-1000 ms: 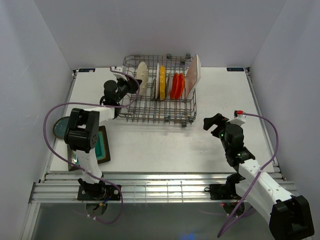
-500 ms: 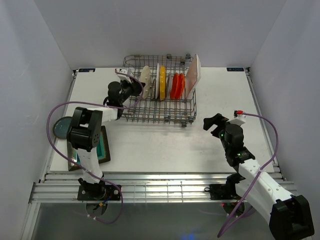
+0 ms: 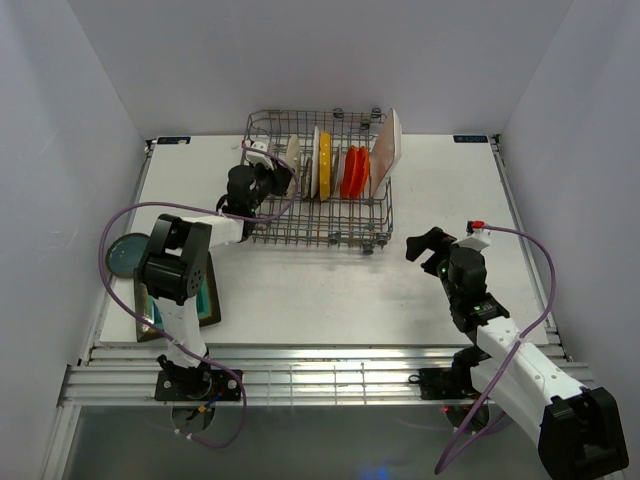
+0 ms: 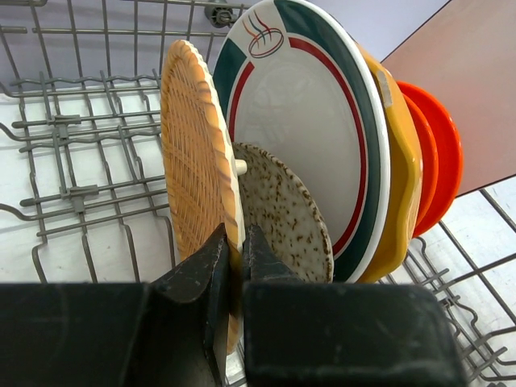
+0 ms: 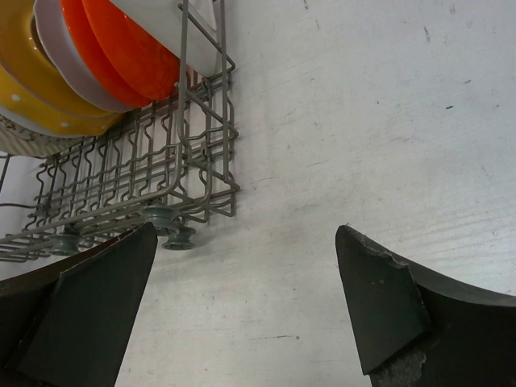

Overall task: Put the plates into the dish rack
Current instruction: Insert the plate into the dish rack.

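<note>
Your left gripper [image 4: 234, 246] is pinched on the wooden tan plate [image 4: 193, 145], which stands upright inside the dish rack [image 3: 320, 228] at its left end, just beside a speckled plate [image 4: 290, 218]. Your right gripper [image 5: 242, 298] gapes wide and holds nothing, off the rack's near right corner.

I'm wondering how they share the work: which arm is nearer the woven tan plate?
Left. The left fingers pinch the woven tan plate by its edge inside the dish rack; the right fingers hang open over the table beyond the rack's near right corner.
</note>
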